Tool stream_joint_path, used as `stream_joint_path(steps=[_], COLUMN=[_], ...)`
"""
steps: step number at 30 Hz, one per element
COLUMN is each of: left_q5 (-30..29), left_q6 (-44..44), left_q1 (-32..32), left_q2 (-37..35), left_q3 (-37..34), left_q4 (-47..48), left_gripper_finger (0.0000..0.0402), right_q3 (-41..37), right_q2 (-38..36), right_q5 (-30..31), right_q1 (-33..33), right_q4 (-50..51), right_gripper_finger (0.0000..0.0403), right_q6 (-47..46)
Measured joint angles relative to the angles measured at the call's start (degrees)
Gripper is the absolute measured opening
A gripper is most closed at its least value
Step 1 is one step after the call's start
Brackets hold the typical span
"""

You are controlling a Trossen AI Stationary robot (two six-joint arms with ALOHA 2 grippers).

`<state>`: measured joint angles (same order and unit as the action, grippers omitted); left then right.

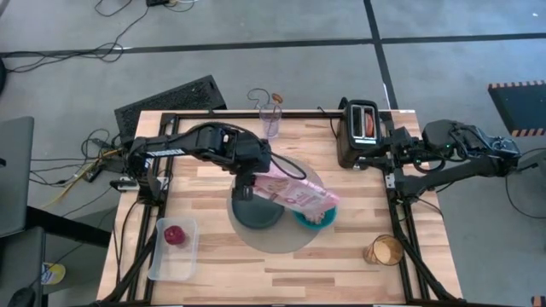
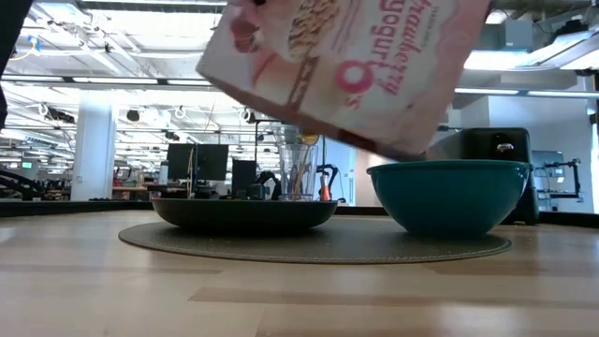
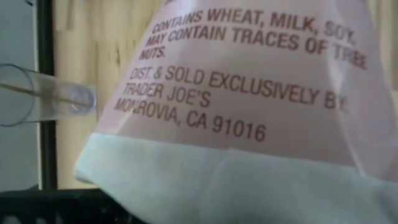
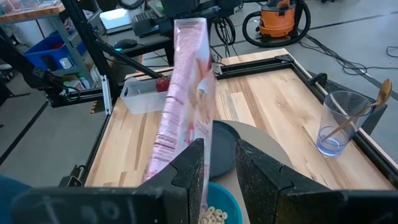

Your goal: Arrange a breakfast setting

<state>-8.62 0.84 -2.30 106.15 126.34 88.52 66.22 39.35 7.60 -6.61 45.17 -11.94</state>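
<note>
My left gripper (image 1: 256, 181) is shut on a pink cereal box (image 1: 297, 195), held slanting above the round grey mat (image 1: 281, 243). The box's lower end (image 1: 329, 203) hangs over the teal bowl (image 1: 312, 221), which holds beige cereal rings (image 4: 212, 215). The dark plate (image 1: 256, 213) sits on the mat beside the bowl. A red apple (image 1: 175, 234) lies in the clear tub (image 1: 171, 256). The gold spoon (image 4: 364, 111) stands in a glass (image 1: 271, 121). Bread (image 1: 367, 124) sticks up from the toaster (image 1: 358, 136). My right gripper (image 4: 219, 163) waits open near the toaster, touching nothing. My left gripper holds the cereal box by its raised end (image 1: 266, 184), coming at it from above and slanting down. In the left wrist view the box's printed panel (image 3: 249, 93) fills the picture and hides the fingers. The box is lifted clear and tilted, its low end above the bowl.
A glass of brownish drink (image 1: 384, 251) stands at the near right corner. The toaster stands at the far right edge, the tub at the near left. Bare wood lies along the table's near edge (image 1: 281, 286). A black frame rims the table.
</note>
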Motion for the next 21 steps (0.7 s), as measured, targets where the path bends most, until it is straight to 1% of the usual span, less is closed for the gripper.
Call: stream_joint_path(steps=[3,18,21], left_q5=[-1.70,-1.36,-3.21], left_q6=[0.26,-0.39,-0.78], left_q1=[0.10,0.06,-0.34], left_q2=[-0.02,-0.04,-0.34], left_q3=[0.00,0.00,0.00], left_q4=[-1.05,-0.94,-0.99], left_gripper_finger=[0.0135,0.0135,0.0135], right_q3=[0.00,0.00,0.00], right_q2=[0.00,0.00,0.00], right_q5=[0.00,0.00,0.00], right_q1=[0.00,0.00,0.00], right_q4=[0.07,0.07,0.07], right_gripper_finger=[0.0120,0.0120,0.0121], right_q6=[-0.03,-0.06,-0.07])
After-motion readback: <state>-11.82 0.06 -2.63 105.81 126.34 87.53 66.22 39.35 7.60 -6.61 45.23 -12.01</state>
